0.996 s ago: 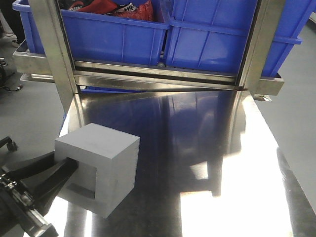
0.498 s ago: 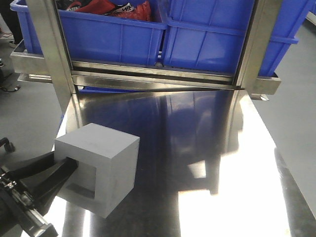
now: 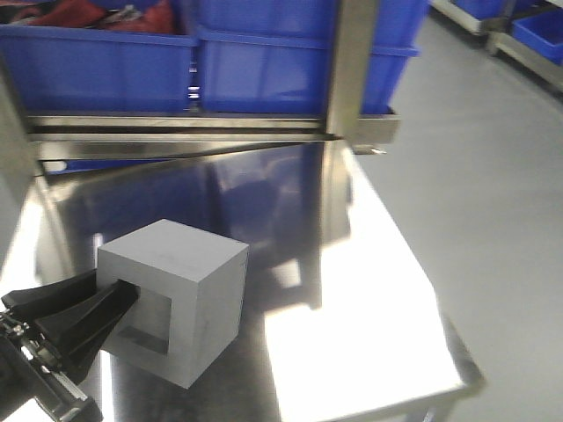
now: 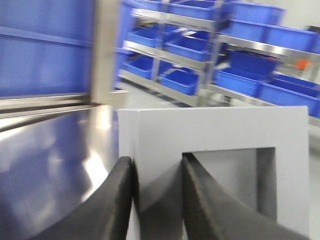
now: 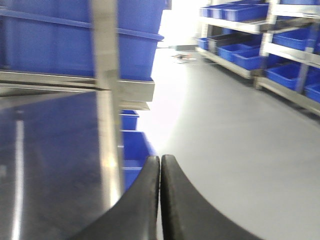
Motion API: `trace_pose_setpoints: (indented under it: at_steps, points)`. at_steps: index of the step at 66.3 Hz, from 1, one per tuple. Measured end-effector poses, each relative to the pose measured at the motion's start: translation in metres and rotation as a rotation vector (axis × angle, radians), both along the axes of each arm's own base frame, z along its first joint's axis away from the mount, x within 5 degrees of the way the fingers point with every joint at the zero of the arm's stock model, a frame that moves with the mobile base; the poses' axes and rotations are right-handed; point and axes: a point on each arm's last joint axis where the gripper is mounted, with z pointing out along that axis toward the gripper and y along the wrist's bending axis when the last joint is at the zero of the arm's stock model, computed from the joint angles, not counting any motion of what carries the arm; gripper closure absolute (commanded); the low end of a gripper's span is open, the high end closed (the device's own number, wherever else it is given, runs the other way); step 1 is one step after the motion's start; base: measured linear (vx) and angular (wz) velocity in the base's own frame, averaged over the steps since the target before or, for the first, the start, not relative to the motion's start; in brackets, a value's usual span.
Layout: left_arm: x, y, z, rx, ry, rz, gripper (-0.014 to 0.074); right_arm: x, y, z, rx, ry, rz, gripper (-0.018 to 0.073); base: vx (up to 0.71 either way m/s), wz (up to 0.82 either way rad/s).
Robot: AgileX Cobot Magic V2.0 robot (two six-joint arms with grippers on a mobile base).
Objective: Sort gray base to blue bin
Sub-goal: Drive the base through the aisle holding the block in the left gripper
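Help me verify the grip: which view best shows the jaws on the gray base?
Left wrist view: the jaws of the left gripper pinch one wall of the gray base, one inside its recess. Front view shows the whole cube, grip small. Right wrist view misses it.

My left gripper [image 3: 119, 297] is mostly lost past the lower left corner of the front view. One finger [image 3: 106, 303] enters the recess of the gray base [image 3: 189, 264], but I cannot tell how deep its tip reaches. From my left wrist, the base runs off the bottom edge, and the shelves [image 4: 240, 55] behind it are smeared. My right gripper [image 5: 160, 162] shows only two pressed-together fingers, cut at the bottom, with blur all around. The blue bins [image 3: 290, 53] are cropped by the top edge, and the red things [image 3: 88, 13] inside one are too blurred to name.
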Motion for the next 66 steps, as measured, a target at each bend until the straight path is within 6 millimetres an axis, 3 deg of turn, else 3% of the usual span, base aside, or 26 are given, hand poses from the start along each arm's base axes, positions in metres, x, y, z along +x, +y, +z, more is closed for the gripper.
trace_pose_setpoints:
  at_steps: [66]
  points:
    - [0.0000,0.0000,0.0000,0.000,0.000,0.000,0.0602,0.0000,0.0000,0.0000,0.000,0.000,0.000,0.0568,-0.04,-0.69]
